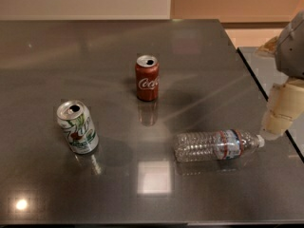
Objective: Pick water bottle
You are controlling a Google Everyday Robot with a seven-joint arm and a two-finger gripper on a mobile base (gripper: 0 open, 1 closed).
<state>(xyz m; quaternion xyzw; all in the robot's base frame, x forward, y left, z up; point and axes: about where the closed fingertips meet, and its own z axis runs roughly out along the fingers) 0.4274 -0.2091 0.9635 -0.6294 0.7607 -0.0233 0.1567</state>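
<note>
Your arm (293,46) enters at the right edge of the view, with its grey housing uppermost. The cream-coloured gripper (275,125) hangs below it, angled downward and slightly leftward.
</note>
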